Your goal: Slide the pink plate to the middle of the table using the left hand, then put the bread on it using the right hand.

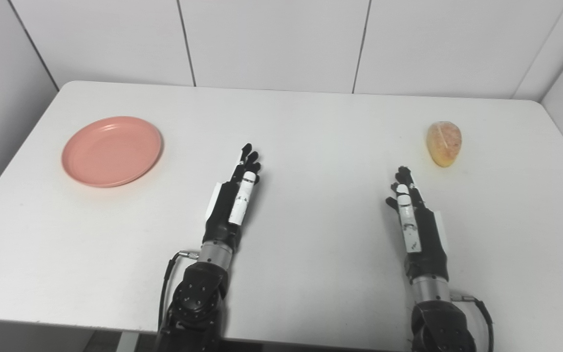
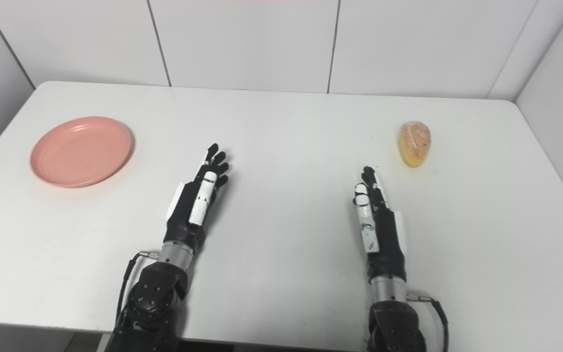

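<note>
The pink plate [image 1: 111,150] lies flat and empty on the left part of the white table [image 1: 311,127]. The bread [image 1: 443,143], a small golden oval roll, lies at the right part of the table. My left hand [image 1: 235,195] is open, fingers stretched forward, over the table's middle, well to the right of the plate. My right hand [image 1: 411,212] is open too, fingers stretched forward, a short way in front of and left of the bread. Neither hand touches anything.
White wall panels [image 1: 271,44] stand right behind the table's far edge, and walls close in at both sides. The table's front edge runs along the bottom of the view, where both arms come in.
</note>
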Controlling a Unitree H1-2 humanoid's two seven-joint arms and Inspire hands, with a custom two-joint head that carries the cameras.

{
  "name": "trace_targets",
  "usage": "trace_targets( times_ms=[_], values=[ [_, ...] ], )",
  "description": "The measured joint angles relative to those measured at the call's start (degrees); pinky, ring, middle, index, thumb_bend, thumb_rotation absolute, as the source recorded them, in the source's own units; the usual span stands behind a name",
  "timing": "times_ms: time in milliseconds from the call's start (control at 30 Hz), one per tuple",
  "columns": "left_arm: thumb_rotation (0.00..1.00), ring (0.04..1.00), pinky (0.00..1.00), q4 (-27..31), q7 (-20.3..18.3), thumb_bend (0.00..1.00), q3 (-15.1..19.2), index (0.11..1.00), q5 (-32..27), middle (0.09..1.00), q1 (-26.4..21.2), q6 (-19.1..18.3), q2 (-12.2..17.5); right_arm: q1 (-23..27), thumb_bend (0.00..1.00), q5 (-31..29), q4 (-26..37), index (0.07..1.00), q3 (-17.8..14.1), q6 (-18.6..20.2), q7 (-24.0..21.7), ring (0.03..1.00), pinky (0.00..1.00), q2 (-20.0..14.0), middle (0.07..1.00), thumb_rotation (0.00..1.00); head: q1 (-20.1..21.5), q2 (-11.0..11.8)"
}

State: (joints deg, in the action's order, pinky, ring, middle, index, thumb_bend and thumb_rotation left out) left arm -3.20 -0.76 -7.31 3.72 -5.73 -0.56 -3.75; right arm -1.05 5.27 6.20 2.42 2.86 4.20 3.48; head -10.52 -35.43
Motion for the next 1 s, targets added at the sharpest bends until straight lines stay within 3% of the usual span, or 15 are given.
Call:
trace_targets(
  times_ms=[100, 300, 500, 1000],
  values=[
    [1.0, 0.972, 0.96, -1.9, 0.73, 0.3, -0.27, 0.992, 0.3, 0.99, -1.03, 0.73, -0.68, 0.0, 0.22, -1.35, -1.14, 0.96, -0.32, -1.89, -0.89, 0.96, 0.95, -1.14, 0.966, 1.0, -4.14, 2.11],
    [1.0, 0.986, 0.95, -6.81, 1.05, 0.32, -1.61, 0.994, 2.19, 0.998, -4.11, 2.57, -2.8, 0.48, 0.21, -3.9, -2.01, 0.992, -0.72, -3.64, -2.16, 0.987, 0.99, -2.22, 0.99, 1.0, -6.96, 3.61],
    [1.0, 0.983, 0.94, -8.39, 1.21, 0.3, -1.63, 0.991, 2.56, 0.993, -4.86, 4.57, -3.48, 1.55, 0.21, -5.83, -3.7, 1.0, -0.94, -6.18, -3.34, 1.0, 1.0, -3.03, 1.0, 1.0, -7.14, 3.79],
    [1.0, 0.98, 0.95, -8.78, 1.58, 0.3, -1.44, 0.991, 2.51, 0.992, -4.95, 5.83, -3.57, 1.62, 0.2, -7.05, -3.94, 1.0, -1.17, -6.8, -3.41, 1.0, 1.0, -3.04, 1.0, 1.0, -7.32, 4.23]
  ],
)
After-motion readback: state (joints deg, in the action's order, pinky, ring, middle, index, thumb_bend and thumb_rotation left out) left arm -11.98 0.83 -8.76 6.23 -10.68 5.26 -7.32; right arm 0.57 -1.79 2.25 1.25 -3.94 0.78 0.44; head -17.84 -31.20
